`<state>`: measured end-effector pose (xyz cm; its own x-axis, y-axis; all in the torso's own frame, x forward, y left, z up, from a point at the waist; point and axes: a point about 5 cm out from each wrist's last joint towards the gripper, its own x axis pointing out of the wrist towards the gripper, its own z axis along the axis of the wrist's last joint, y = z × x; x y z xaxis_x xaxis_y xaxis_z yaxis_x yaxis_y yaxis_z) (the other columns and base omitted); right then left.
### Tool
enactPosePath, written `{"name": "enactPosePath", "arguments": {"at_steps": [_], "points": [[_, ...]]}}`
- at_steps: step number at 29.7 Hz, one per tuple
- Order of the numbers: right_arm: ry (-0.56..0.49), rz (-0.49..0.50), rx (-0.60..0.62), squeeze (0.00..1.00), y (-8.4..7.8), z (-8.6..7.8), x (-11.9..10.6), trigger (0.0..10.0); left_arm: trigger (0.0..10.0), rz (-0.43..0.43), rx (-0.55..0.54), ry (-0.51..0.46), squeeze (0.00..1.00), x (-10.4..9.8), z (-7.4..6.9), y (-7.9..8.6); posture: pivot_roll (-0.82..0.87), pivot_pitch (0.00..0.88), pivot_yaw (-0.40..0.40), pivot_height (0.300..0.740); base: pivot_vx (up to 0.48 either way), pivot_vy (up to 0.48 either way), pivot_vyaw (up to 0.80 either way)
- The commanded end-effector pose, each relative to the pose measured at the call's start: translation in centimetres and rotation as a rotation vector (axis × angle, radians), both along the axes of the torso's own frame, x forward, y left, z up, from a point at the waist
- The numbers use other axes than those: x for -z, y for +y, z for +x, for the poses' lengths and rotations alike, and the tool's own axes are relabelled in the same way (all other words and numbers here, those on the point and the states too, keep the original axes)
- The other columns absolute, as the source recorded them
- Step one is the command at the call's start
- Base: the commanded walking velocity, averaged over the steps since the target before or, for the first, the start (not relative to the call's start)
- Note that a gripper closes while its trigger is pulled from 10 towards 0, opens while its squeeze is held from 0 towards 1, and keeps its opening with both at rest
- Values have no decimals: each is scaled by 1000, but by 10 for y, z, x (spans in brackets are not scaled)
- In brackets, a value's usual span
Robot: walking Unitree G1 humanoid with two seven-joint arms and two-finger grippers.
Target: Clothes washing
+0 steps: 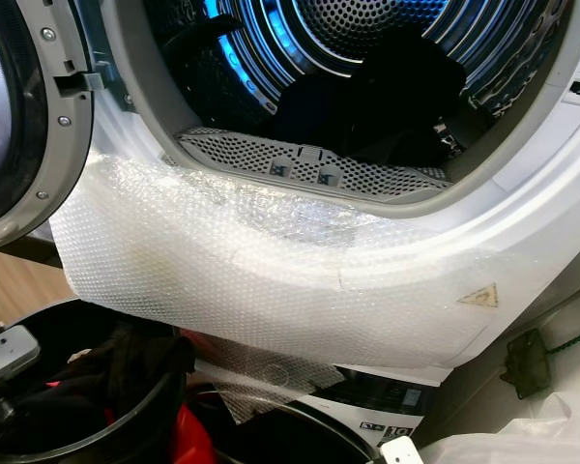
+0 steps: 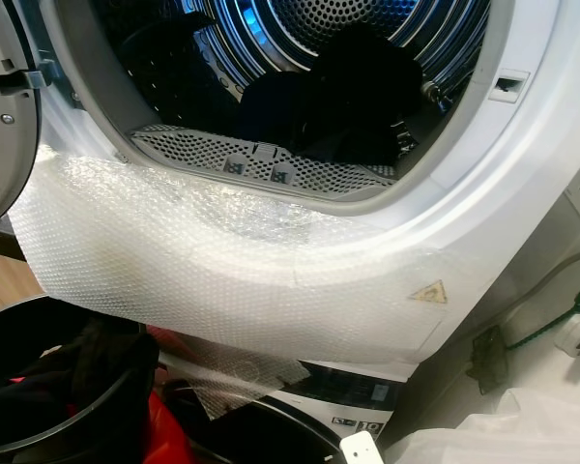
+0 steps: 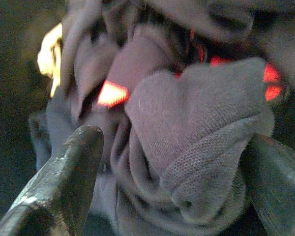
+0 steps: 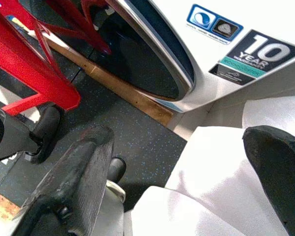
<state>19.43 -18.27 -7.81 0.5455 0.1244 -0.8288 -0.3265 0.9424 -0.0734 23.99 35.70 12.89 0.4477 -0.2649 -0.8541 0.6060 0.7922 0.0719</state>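
Note:
The upper machine's drum (image 1: 271, 39) stands open, lit blue, with dark clothes (image 1: 367, 97) lying at its front, behind the perforated grey lint filter (image 1: 309, 164). A black basket (image 1: 126, 425) at my lower left holds dark clothes (image 1: 97, 372). In the left wrist view my left gripper (image 3: 179, 167) is open, its two fingers straddling a bunched grey knit garment (image 3: 196, 113) that lies nearer the right one. My right gripper (image 4: 182, 172) hangs open over the dark floor (image 4: 137, 137) and a white bag (image 4: 211, 167), holding nothing.
Bubble wrap (image 1: 271, 280) is draped over the machine's front below the opening. The grey door (image 1: 19, 116) is swung out at the left. A second machine (image 1: 367, 406) sits underneath. A red frame (image 4: 29, 64) stands beside it. A wall socket (image 1: 527, 362) and a green cable are at the right.

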Motion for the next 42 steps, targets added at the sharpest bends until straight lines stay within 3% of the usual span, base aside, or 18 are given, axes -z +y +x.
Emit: {"name": "enactPosePath", "arguments": {"at_steps": [1, 12, 17, 19, 28, 32, 36, 37, 42], "points": [[8, -1, 9, 0, -3, -4, 1, 10000, 10000, 7, 13, 29, 0, 4, 2, -1, 213, 0, -94, 740, 0, 0, 0], [2, -1, 11, 0, -4, 0, 0, 10000, 10000, 45, -1, 85, 0, 16, 0, 8, 216, 0, -100, 740, 0, 0, 0], [4, 4, -4, 0, -1, 1, -1, 10000, 10000, 40, 21, 149, 0, 26, -11, 10, 231, 0, -108, 740, 0, 0, 0], [7, 8, -17, 0, 1, 2, -1, 10000, 10000, 92, 34, 185, 0, 33, -17, 15, 243, 0, -112, 740, 0, 0, 0], [8, 13, -21, 0, 2, 3, -1, 10000, 10000, 146, 16, 192, 0, 46, -9, 17, 236, 0, -116, 740, 0, 0, 0], [11, 10, -16, 0, 0, 2, -1, 10000, 10000, 226, 9, 185, 0, 51, -5, 18, 224, 0, -118, 740, 0, 0, 0], [16, 10, -10, 0, -2, 0, 0, 10000, 10000, 220, 4, 173, 0, 54, 0, 15, 221, 0, -118, 740, 0, 0, 0], [16, 10, -10, 0, -2, 0, 0, 10000, 0, 220, 3, 171, 0, 55, 0, 14, 221, 0, -118, 740, 0, 0, 0], [12, 18, -5, 0, 1, 1, -1, 10000, 0, 196, -7, 163, 0, 57, 3, 12, 214, 0, -116, 740, 0, 0, 0]]}}
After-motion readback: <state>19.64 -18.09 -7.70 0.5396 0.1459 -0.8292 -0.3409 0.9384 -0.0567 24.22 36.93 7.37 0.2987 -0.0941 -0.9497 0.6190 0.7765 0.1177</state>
